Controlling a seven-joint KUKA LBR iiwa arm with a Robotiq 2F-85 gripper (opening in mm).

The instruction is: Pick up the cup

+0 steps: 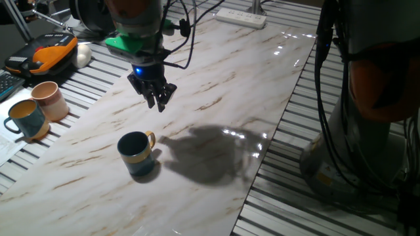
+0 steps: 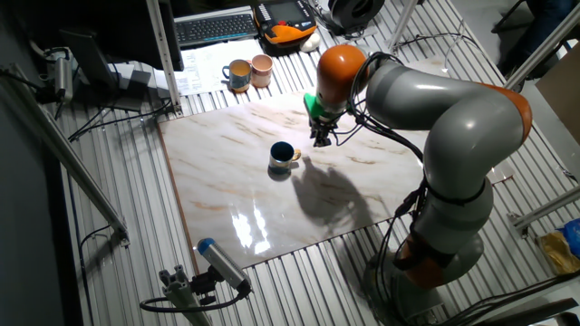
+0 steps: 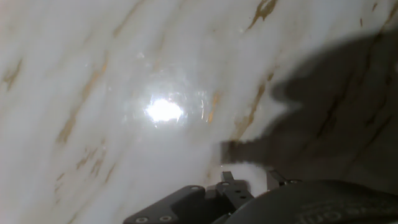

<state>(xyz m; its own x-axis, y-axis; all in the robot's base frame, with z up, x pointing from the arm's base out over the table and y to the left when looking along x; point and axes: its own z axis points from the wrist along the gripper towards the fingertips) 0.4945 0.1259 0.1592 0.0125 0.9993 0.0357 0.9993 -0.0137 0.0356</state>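
While my dark two-finger pincer (image 1: 159,99) hangs empty above the glossy veined marble tabletop (image 1: 216,72), fingers partly open, the glazed teal-blue cup (image 1: 136,153) with its tan band and yellow handle stands upright nearby, untouched.

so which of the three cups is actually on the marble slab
The dark teal cup with the yellow handle. It stands alone on the marble, below the gripper. The pink cup and lighter teal mug sit off it, on the slatted surface.
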